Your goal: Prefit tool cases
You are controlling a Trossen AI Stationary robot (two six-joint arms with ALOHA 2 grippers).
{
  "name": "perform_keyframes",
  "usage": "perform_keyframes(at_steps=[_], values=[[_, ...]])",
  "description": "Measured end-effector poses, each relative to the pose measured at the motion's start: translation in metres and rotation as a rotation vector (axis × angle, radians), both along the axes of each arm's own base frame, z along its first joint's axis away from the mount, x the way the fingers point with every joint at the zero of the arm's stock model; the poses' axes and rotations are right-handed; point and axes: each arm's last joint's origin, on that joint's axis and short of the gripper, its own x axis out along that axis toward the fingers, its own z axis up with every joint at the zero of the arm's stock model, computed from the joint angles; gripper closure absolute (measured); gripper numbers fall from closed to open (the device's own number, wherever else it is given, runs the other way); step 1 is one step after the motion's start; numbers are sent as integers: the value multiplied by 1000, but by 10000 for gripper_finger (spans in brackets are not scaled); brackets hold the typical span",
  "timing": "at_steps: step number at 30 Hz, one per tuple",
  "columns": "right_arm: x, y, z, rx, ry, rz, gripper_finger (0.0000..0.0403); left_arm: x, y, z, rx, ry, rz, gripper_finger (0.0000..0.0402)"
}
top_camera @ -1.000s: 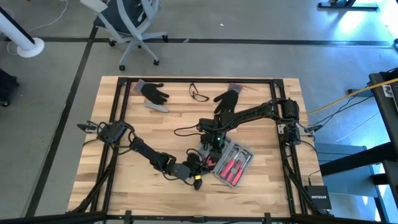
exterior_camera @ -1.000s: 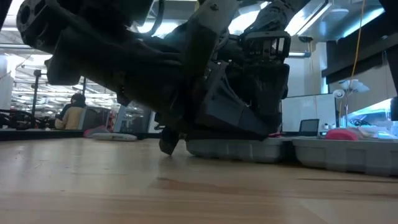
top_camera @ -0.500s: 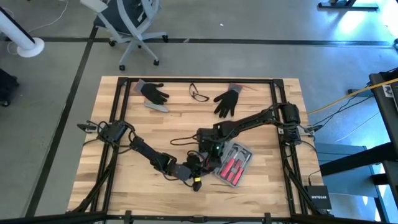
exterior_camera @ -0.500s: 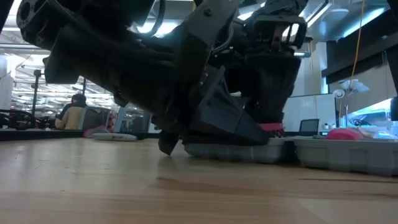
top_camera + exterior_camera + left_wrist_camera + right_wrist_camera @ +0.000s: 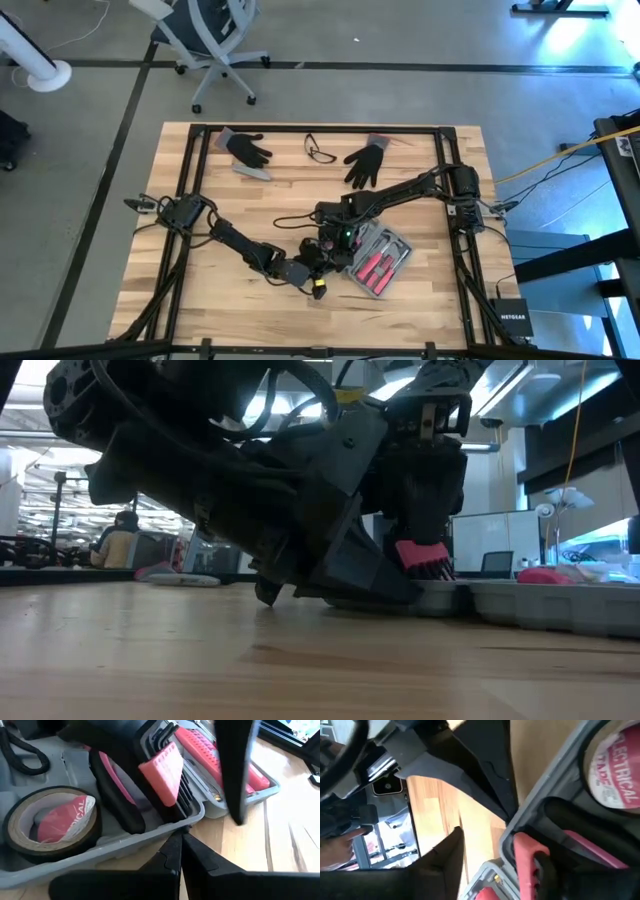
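The open blue-grey tool case [image 5: 380,260] lies flat on the table, right of centre. It holds a tape roll [image 5: 50,822], pink-handled tools and a red hex-key holder [image 5: 162,770]. My left gripper [image 5: 178,851] is shut, its tips at the case's left rim. My right gripper [image 5: 345,240] hangs over the case's left half. Its fingers stand apart on either side of the red holder [image 5: 425,555], which is tilted up out of the tray. My left gripper meets the case's outer wall just under the rim [image 5: 186,827], near a corner of the tape-roll half, with its shut fingertips. It comes in slanting down from the table's left. The case stays flat on the table. My right gripper: I cannot tell whether its fingers [image 5: 235,775] touch the red holder.
Two black gloves [image 5: 250,148] [image 5: 365,162], a pair of glasses [image 5: 320,151] and a small grey bar [image 5: 255,172] lie toward the table's far edge. A black frame [image 5: 195,160] runs round the tabletop. An office chair [image 5: 210,40] stands beyond it.
My right gripper has moved toward the table's near edge and now hangs over the case's left half. In the low view the red holder has come into sight beneath it. My left gripper has rolled a little in place against the case.
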Motion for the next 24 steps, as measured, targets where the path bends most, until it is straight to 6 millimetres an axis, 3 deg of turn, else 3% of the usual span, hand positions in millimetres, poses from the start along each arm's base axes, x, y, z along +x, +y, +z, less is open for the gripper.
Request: perform_keyframes(at_steps=[7, 18, 24], values=[[0, -3, 1, 24, -13, 15, 381, -11, -20, 11, -10, 21, -65, 401], [-7, -41, 23, 8, -13, -86, 391, -34, -20, 37, 0, 181, -48, 401], [-15, -66, 37, -86, -33, -181, 391, -51, 11, 71, 68, 212, 8, 401]])
